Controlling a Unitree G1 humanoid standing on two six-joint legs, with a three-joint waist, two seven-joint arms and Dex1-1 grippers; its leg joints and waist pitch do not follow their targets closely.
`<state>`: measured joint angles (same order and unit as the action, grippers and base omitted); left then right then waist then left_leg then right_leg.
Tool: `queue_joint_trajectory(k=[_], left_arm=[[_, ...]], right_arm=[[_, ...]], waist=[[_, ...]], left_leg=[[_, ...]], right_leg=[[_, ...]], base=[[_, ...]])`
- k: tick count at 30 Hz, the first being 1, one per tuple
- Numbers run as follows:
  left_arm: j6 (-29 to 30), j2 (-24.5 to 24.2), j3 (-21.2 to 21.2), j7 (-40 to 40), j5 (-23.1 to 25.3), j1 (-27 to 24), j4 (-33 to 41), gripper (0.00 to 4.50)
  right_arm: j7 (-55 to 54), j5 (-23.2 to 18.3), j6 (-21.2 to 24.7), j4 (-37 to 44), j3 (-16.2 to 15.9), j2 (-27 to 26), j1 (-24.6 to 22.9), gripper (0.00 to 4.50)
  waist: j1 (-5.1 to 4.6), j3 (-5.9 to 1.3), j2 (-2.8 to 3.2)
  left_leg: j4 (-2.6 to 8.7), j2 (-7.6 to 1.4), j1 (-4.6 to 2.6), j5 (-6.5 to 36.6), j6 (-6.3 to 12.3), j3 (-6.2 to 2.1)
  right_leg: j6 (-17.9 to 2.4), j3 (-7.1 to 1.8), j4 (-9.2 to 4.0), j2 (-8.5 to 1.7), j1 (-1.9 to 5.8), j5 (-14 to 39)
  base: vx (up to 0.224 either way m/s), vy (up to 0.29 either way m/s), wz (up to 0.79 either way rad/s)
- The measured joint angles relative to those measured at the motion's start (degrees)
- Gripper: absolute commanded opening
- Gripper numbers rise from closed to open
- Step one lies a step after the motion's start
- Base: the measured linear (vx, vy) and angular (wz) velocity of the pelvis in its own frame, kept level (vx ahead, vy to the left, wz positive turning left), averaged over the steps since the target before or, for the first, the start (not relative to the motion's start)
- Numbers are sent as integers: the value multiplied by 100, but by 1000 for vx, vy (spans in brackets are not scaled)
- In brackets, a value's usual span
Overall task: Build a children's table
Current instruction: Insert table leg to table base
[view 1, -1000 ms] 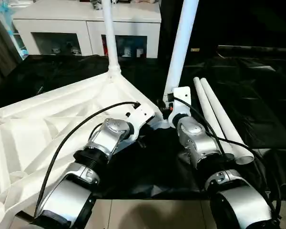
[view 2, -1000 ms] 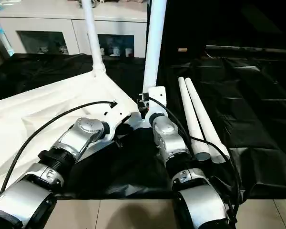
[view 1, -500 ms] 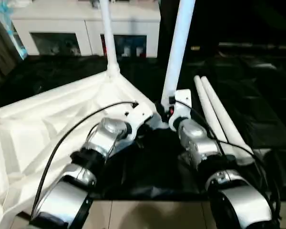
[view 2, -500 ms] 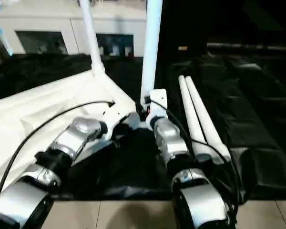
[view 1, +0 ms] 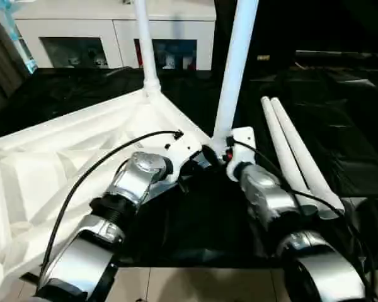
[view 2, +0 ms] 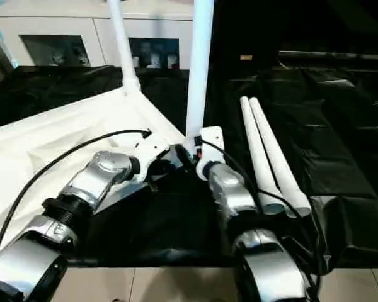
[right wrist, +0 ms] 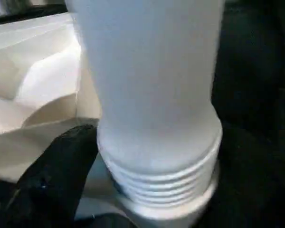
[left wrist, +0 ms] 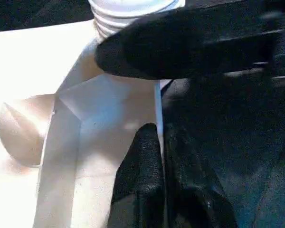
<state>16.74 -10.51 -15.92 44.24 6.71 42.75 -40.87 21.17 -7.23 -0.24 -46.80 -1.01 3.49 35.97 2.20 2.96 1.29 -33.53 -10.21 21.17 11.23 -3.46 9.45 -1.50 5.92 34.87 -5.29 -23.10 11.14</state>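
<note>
The upturned tabletop lies on black sheeting. One leg stands at its near corner, two loose legs beside. Left gripper pinches the tabletop's rim; right gripper is open.

upright legs cut off above, cabinet contents too blurred

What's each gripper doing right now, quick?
Left gripper: shut, fingers pinching the tabletop rim.
Right gripper: open at the base of the near upright leg, not gripping it.
</note>
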Motion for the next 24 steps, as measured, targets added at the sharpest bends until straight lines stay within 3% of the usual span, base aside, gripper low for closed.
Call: queue_joint_trajectory(k=[7,10,16,24], left_arm=[[-322,-364,-118,731,-43,-303,404,0],[-554,-545,-126,975,-80,-411,464,0],[-818,-902,-230,1800,-258,-738,893,0],[-822,-1105,-360,2439,-422,-993,1358,0]], right_arm=[[1253,-184,783,2401,-546,1071,-1171,432],[1666,-229,953,2903,-582,1403,-1473,432],[2343,-586,1347,3728,-608,1833,-1903,432],[2883,-608,1398,3906,-841,2198,-2063,432]], waist=[[65,2,-3],[71,2,-3],[114,-1,8],[151,-1,8]], left_leg=[[5,-1,-7,5,9,25],[5,-4,-14,6,10,28],[6,-8,-14,7,9,30],[-8,-8,-13,6,8,33]], right_leg=[[14,-19,-7,0,-3,8],[18,-22,0,3,-3,10],[25,-25,2,5,-3,14],[23,-28,7,3,-3,13]], base=[[0,0,0],[0,0,0],[0,0,0],[0,0,0]])
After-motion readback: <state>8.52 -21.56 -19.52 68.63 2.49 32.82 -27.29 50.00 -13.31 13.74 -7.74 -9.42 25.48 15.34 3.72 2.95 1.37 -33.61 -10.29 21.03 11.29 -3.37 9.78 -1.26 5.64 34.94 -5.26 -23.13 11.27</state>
